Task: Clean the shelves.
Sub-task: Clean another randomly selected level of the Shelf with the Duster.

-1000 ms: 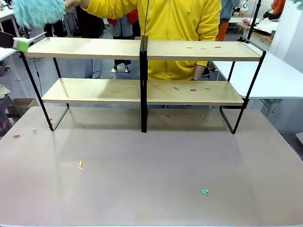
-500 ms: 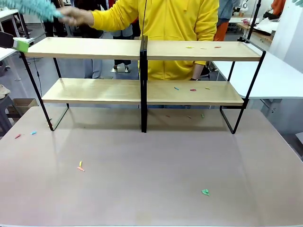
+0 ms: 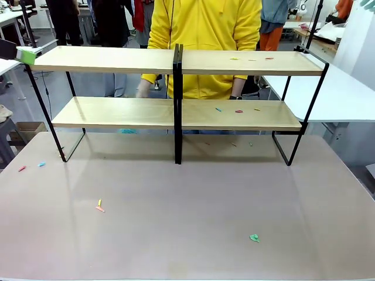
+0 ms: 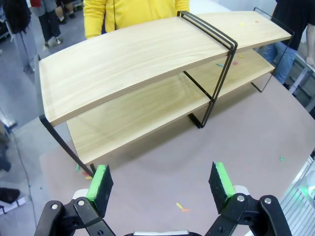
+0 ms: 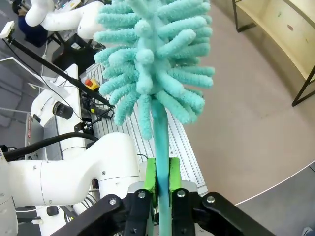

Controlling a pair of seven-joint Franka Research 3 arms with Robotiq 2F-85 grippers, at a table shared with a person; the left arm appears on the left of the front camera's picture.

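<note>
Two shelves (image 3: 177, 88), one teal duster (image 5: 152, 64): right jaws clamp its handle, left jaws gape empty.

person (image 3: 205, 29) behind the shelves (image 3: 117, 112) gets cut off by the top edge, and the boards hide them from the waist down. their hand (image 3: 142, 89) between the tiers is just a blur. teal thing (image 3: 128, 131) peeking out under the lower board is mostly hidden, can't tell what it is. coloured bits (image 3: 237, 110) on the shelves and the surface (image 3: 187, 193) are too small to make out. left gripper (image 4: 160, 172) body is clipped by the bottom edge. the duster (image 5: 152, 59) runs off the top, and its handle runs between the right gripper (image 5: 161, 167) pads and off the bottom
</note>
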